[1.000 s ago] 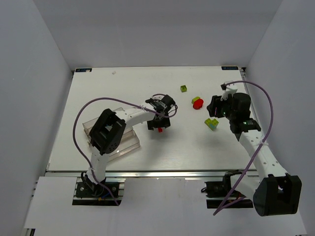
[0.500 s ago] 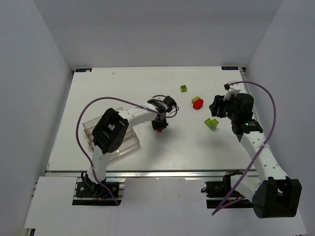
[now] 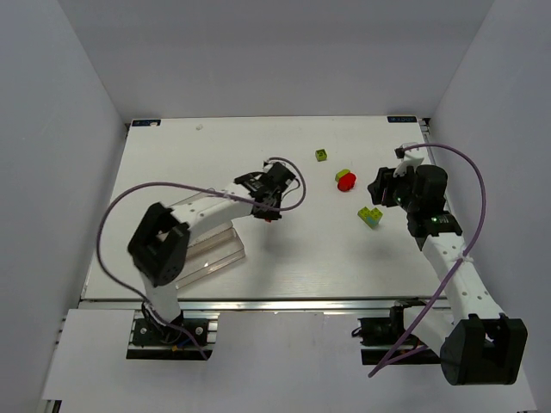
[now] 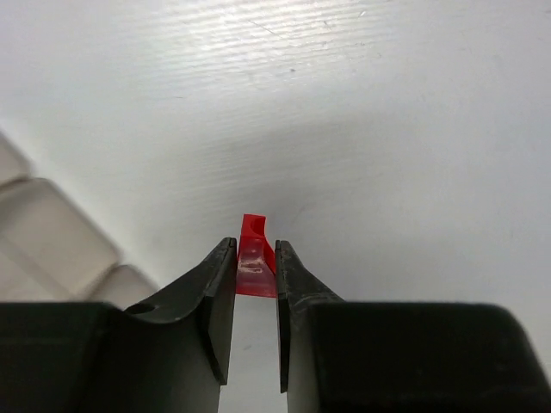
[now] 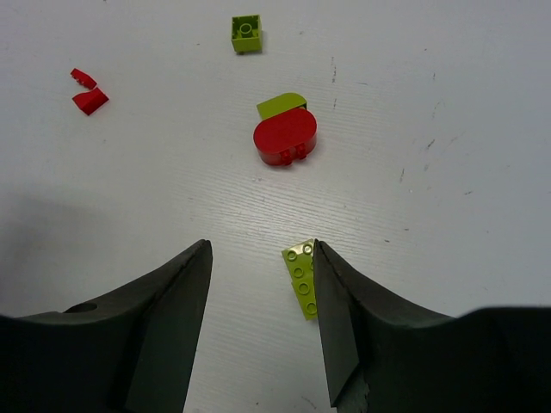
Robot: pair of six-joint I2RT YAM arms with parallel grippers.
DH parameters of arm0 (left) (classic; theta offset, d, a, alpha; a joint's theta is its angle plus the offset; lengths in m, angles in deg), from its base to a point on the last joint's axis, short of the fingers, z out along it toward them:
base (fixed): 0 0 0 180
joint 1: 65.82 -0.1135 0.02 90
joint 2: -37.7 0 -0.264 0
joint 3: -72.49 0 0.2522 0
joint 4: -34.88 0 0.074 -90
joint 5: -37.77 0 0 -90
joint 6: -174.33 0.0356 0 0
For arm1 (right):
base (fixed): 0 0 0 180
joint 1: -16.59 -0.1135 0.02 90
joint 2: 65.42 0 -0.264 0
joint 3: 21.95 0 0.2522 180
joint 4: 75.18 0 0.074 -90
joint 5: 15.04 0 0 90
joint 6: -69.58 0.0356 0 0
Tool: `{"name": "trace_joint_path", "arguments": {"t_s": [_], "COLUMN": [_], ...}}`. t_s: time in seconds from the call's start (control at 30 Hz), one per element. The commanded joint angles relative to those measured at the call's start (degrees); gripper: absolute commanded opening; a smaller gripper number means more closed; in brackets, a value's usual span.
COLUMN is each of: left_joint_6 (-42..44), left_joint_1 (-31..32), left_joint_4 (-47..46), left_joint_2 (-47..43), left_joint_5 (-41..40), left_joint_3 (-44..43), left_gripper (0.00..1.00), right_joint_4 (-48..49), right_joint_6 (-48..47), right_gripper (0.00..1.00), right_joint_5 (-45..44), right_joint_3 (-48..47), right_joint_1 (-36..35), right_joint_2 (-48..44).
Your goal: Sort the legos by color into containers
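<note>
My left gripper (image 4: 256, 249) is shut on a small red lego (image 4: 256, 258), held above the white table; from above this gripper (image 3: 270, 209) is near the table's middle. The containers (image 3: 207, 248), clear joined troughs, lie to its left, and their edge (image 4: 52, 245) shows in the left wrist view. My right gripper (image 5: 258, 249) is open over the table, with a lime-green studded plate (image 5: 301, 280) lying on the table well below it. Beyond it sit a red rounded lego (image 5: 285, 138) with a lime piece (image 5: 281, 105) behind it, and a small lime brick (image 5: 246, 33).
Two tiny red bits (image 5: 86, 90) lie on the table at the upper left of the right wrist view. From above, the red lego (image 3: 345, 181), small lime brick (image 3: 322, 155) and lime plate (image 3: 371, 217) cluster at the right. White walls enclose the table.
My left gripper has closed on the small red lego and moved up and left with it, its elbow swinging left. The right arm has barely moved.
</note>
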Motion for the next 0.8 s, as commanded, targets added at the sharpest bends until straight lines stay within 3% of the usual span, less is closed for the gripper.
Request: {"name": "trace_joint_path", "arguments": {"t_s": [0.0,0.33,0.6,0.73,0.77], "left_joint_6": [14.3,20.1,19.3,18.2,17.8], "left_joint_1": [-2.2,-10.0,-13.7,-14.3,-14.3], "left_joint_4": [-4.6,0.7,2.4,3.0,3.1], "left_joint_2": [-14.0,-23.7,-23.4,-22.7,-22.7], "left_joint_5": [-0.9,-0.5,-3.2,-4.6,-6.0], "left_joint_3": [4.8,13.1,17.4,18.1,18.2], "left_gripper": [0.00,0.00,0.05,0.31,0.50], "right_joint_4": [1.9,2.1,1.9,1.8,1.8], "right_joint_6": [0.0,0.0,0.0,0.0,-1.8], "right_gripper": [0.56,0.56,0.57,0.61,0.62], "right_joint_5": [0.7,1.4,2.7,3.6,4.2], "right_joint_3": [0.3,0.5,0.6,0.5,0.5], "right_joint_1": [0.5,1.0,1.5,1.6,1.7], "right_joint_2": [-1.4,-2.1,-1.9,-1.7,-1.8]}}
